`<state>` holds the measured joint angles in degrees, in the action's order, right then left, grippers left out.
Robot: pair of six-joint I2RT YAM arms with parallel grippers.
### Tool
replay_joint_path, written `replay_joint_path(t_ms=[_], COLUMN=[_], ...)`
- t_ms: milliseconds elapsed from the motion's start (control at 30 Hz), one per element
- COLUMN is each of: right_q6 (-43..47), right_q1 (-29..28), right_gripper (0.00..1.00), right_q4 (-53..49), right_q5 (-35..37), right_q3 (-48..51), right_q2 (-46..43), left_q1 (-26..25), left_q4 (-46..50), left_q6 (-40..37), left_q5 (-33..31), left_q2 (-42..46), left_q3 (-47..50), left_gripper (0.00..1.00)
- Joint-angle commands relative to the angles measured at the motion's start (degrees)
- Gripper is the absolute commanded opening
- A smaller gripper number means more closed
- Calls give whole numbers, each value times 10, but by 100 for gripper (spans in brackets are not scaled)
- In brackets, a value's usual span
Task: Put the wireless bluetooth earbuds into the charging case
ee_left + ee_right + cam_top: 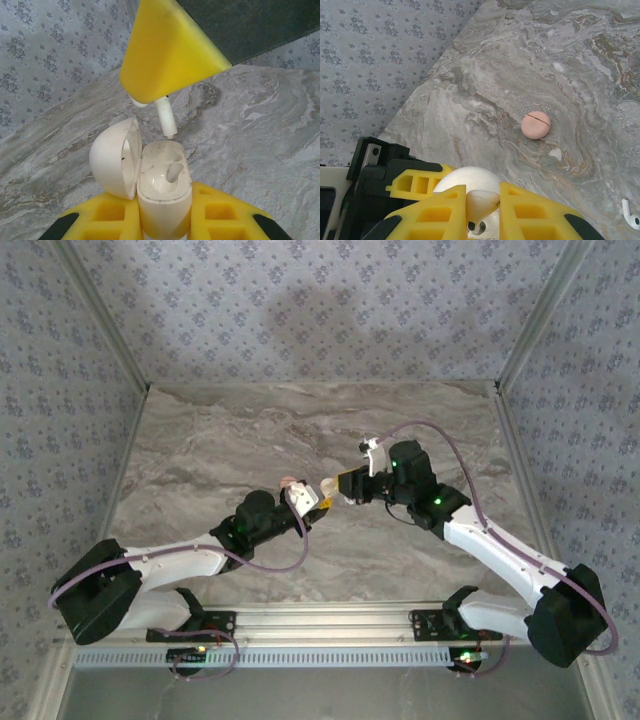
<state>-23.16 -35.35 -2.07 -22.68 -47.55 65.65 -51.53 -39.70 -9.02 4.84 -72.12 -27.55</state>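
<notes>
My left gripper (165, 201) is shut on the white charging case (162, 175), held upright with its lid (112, 157) swung open to the left. Just above the case's far well hangs one earbud (166, 117), stem pointing down, a small gap between its tip and the case. My right gripper (482, 196) is shut on that earbud (481, 202), directly over the case's white lid (470, 176). In the top view both grippers, left (315, 500) and right (345, 488), meet over the table's middle with the case (328, 486) between them. Another earbud (631, 214) lies on the table.
A small pink round puck with a seam (536, 125) lies on the marble table (220, 440), just behind the left gripper in the top view (289, 481). Patterned walls stand along the table's back and sides.
</notes>
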Motion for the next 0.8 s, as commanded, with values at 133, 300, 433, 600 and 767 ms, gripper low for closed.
replay_joint_path(t_ms=[133, 300, 433, 600, 767], right_q6=[-5, -5, -5, -5, -8], right_q1=[-7, -11, -13, -16, -21], right_gripper=[19, 19, 19, 19, 19], right_q4=[10, 10, 11, 12, 16], right_q5=[11, 11, 12, 14, 11], right_q3=[5, 6, 5, 7, 7], right_q2=[0, 4, 6, 8, 11], left_q1=[-3, -3, -4, -3, -3], left_q4=[-25, -27, -28, -31, -33], left_q6=[-7, -5, -4, -3, -2], left_q5=[-7, -9, -11, -13, -17], left_q2=[12, 18, 21, 21, 20], left_q3=[-5, -5, -5, -5, -6], left_gripper=[11, 11, 11, 11, 11])
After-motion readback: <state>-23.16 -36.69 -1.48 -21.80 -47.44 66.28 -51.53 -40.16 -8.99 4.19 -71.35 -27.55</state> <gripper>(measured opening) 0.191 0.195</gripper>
